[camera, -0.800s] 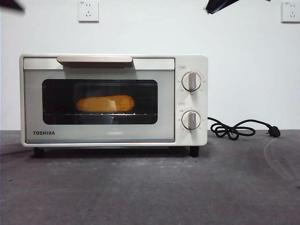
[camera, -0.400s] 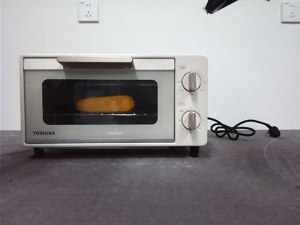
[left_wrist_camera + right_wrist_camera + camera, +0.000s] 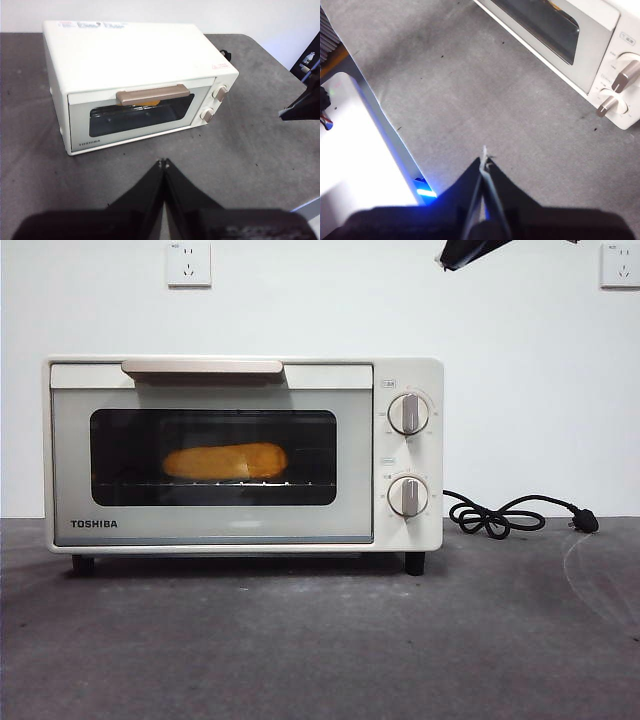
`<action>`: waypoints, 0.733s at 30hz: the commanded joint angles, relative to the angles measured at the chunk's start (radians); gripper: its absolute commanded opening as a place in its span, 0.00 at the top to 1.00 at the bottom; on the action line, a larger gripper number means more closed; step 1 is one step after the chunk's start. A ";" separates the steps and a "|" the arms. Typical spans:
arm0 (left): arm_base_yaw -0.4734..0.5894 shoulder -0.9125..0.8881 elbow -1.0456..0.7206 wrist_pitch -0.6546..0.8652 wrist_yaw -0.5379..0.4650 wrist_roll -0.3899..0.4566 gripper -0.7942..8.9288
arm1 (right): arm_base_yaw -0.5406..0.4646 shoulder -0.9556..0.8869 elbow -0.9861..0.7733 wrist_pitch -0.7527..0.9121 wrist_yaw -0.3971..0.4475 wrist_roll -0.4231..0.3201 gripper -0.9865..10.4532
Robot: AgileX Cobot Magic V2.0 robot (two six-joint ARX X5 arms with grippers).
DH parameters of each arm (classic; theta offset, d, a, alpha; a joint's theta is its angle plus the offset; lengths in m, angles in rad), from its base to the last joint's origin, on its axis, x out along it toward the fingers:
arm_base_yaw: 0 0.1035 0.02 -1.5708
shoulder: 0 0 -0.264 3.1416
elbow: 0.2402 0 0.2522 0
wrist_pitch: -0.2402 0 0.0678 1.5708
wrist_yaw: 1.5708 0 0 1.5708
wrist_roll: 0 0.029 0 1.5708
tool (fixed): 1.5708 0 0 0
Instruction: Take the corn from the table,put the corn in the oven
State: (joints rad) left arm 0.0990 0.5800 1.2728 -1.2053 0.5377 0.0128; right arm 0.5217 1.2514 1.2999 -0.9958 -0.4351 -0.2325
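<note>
The corn [image 3: 225, 461] is lying on its side on the wire rack inside the oven [image 3: 243, 453], showing through the dark door window in the left-centre of the front view. The door is sitting closed, its bar handle [image 3: 202, 367] running along the top. The oven is standing on the table [image 3: 320, 640], filling the left and middle of the frame, with two knobs [image 3: 408, 413] stacked on its right panel. A black cord [image 3: 505, 515] is trailing in loops on the table to the right of the oven, ending in a plug.

The left gripper [image 3: 163, 162] is hanging above the table in front of the oven, its jaws pressed together at the tips and holding nothing, touching nothing. In the left wrist view the oven is sitting in the upper middle of the frame, with a sliver of orange showing behind the handle.

The right gripper [image 3: 484, 161] is likewise hanging over bare table, jaws brought together with nothing between them. The oven's lower right corner and knobs are showing in the upper right of that frame. In the front view one black arm tip [image 3: 470, 251] is poking in at the top edge, right of centre.
</note>
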 commanded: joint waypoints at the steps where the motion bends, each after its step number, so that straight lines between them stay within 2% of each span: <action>1: -0.002 0.011 -0.003 -0.014 0.002 -0.026 0.92 | 0.000 0.000 0.001 -0.004 -0.002 0.001 0.92; 10: -0.002 0.117 -0.003 -0.050 0.000 -0.031 0.92 | 0.000 0.000 0.001 0.013 0.038 -0.002 0.91; 14: -0.010 0.185 -0.003 -0.042 -0.007 -0.031 0.92 | 0.000 0.000 0.001 0.013 0.080 -0.003 0.91; 17: -0.021 0.175 -0.002 -0.003 -0.064 -0.031 0.92 | 0.000 0.000 0.001 0.014 0.124 -0.003 0.91; 22: -0.030 0.090 -0.002 0.028 -0.079 -0.017 0.92 | 0.000 0.001 0.001 0.016 0.165 -0.003 0.91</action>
State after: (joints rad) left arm 0.0742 0.6956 1.2686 -1.2037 0.4606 -0.0120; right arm 0.5220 1.2514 1.2999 -0.9882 -0.2741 -0.2325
